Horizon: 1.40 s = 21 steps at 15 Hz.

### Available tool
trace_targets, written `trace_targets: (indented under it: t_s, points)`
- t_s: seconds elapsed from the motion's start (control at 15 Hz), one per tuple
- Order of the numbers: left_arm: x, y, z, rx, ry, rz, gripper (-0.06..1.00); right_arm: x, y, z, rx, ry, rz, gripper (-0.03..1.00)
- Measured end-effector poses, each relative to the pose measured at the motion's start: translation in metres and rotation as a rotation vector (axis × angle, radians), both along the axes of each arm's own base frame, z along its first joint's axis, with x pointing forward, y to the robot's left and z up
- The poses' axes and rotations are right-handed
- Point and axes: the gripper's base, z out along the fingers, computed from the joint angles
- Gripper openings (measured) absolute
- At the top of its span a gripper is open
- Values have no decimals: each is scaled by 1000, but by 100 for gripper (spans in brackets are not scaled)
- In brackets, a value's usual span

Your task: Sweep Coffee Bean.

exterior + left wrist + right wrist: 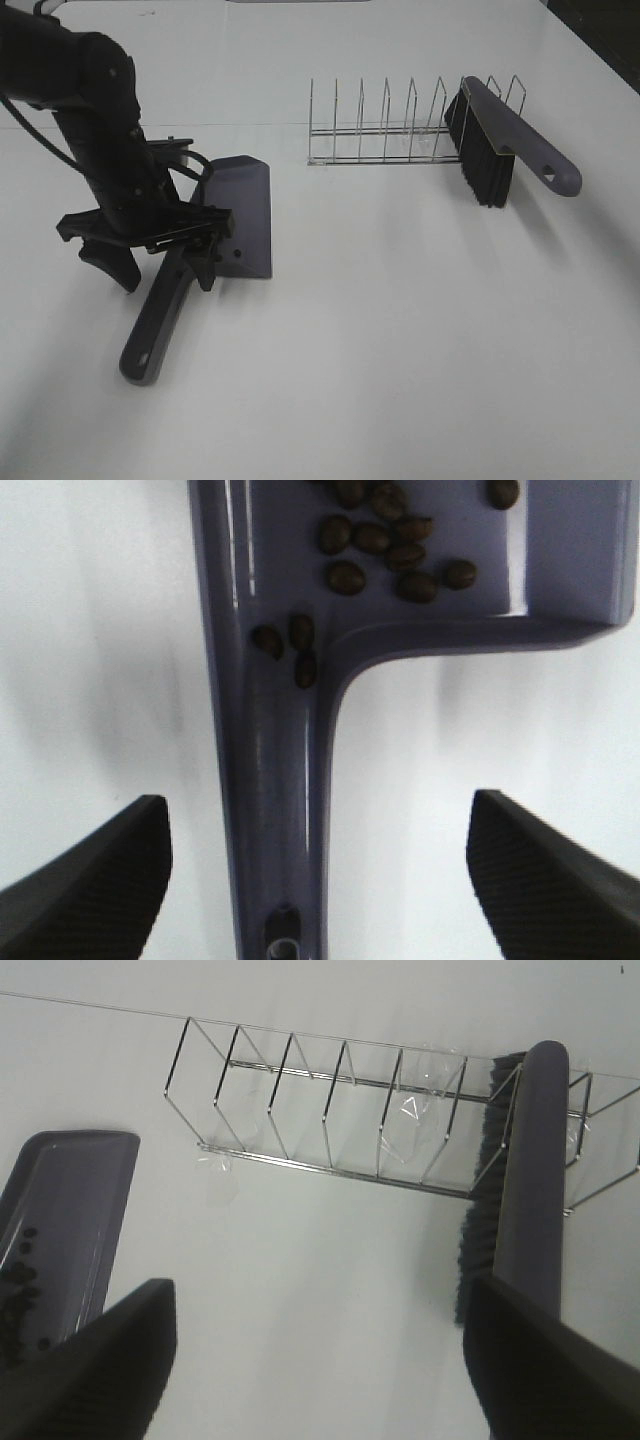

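Observation:
The grey dustpan (pixel 245 205) lies flat on the white table at the left, its handle (pixel 152 335) pointing toward the front edge. The coffee bean (pixel 385 540) cluster rests inside the pan, with a few beans spilling into the handle's groove (pixel 290 645). My left gripper (pixel 165 262) hangs over the handle. It is open, its fingers (pixel 95 880) wide on either side of the handle (pixel 270 770) and not touching it. My right gripper (pixel 320 1295) is open and holds nothing. From it I see the pan (pixel 70 1190) with the beans (pixel 20 1280).
A wire rack (pixel 385 140) stands at the back middle. The grey brush (pixel 510 130) with black bristles leans in the rack's right end, handle pointing right. The right wrist view also shows the rack (pixel 300 1110) and the brush (pixel 530 1160).

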Motion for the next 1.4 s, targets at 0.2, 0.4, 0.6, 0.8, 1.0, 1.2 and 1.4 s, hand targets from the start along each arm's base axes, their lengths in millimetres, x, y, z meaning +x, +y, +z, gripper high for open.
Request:
trace_targets:
  t_s: [0.2, 0.4, 0.6, 0.8, 1.0, 1.2, 1.4]
  points:
    - [-4, 12, 60, 67, -117, -30, 74, -38, -10, 3, -33, 69, 15, 67]
    - [-29, 40, 132, 195, -244, -26, 74, -90, -22, 3, -51, 145, 17, 67]
    - [-70, 60, 198, 136, -419, 28, 74, -156, -38, 4, -61, 184, 19, 67]
    - [-122, 80, 227, 60, -498, 52, 74, -216, -52, -2, -64, 198, 20, 67]
    - [-210, 118, 224, 15, -586, 65, 74, -304, -73, -30, -62, 195, 20, 67]
    - [-260, 140, 202, -9, -638, 73, 74, -352, -84, -48, -48, 133, 20, 67]
    - [-307, 161, 176, -48, -738, 67, 74, -400, -96, -59, -6, -52, 19, 67]
